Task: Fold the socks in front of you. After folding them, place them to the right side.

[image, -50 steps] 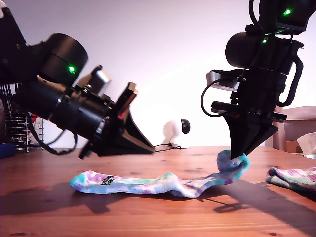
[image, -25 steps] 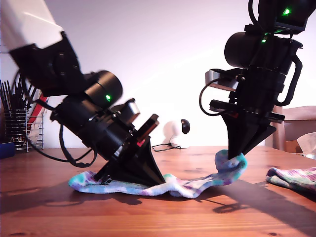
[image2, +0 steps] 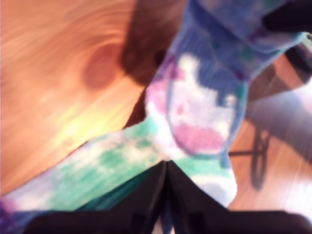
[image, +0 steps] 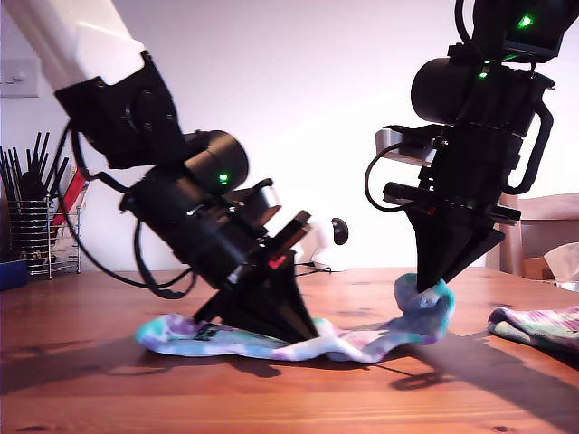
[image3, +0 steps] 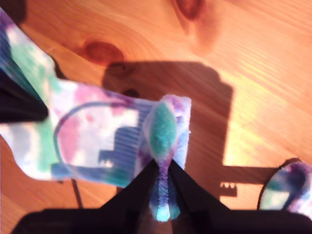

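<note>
Both grippers clamped on one soft tie-dye fabric sock [image: 362,342]: my first gripper [image2: 165,168] pinched closed on its middle stretch against the brown wooden table [image: 271,398], my second gripper [image3: 163,170] shut on the toe end, lifted slightly. Second tie-dye sock [image: 538,324] lies apart at the exterior view's right edge. Wire utensil rack [image: 32,231] at far left.
</note>
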Available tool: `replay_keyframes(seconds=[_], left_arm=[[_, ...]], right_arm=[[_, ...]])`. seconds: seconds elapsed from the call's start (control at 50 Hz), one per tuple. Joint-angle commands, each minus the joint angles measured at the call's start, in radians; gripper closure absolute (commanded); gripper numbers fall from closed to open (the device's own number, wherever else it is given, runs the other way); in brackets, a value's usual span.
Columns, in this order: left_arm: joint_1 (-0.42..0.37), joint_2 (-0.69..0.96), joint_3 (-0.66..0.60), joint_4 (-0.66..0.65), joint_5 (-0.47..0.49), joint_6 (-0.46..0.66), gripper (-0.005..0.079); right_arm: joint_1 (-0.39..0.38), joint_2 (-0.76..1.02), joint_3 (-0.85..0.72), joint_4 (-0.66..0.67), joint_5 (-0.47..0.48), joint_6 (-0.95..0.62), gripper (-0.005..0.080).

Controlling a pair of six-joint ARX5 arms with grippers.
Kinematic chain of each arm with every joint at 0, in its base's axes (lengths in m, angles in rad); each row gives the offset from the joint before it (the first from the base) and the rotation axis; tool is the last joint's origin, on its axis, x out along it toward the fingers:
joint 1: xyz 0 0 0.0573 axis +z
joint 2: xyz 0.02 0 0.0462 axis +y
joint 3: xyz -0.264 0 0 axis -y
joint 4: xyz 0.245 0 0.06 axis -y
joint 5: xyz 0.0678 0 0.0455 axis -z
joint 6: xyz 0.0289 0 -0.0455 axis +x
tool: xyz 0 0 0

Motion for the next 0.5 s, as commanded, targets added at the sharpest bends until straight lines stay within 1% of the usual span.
replay_keyframes(seconds=[0.0, 0.22, 0.48], left_arm=[[-0.021, 0.051, -0.004, -0.001, -0.005, 0.005, 0.0764], [-0.029, 0.051, 0.005, 0.040, -0.007, -0.002, 0.0764], [-0.044, 0.051, 0.022, 0.061, -0.008, -0.006, 0.0764]], right_arm=[[0.005, -0.006, 0.005, 0.000, -0.008, -0.003, 0.0765], [0.005, -0.071, 0.010, -0.016, -0.053, -0.002, 0.0765], [0.005, -0.122, 0.010, -0.046, -0.060, 0.002, 0.0765]])
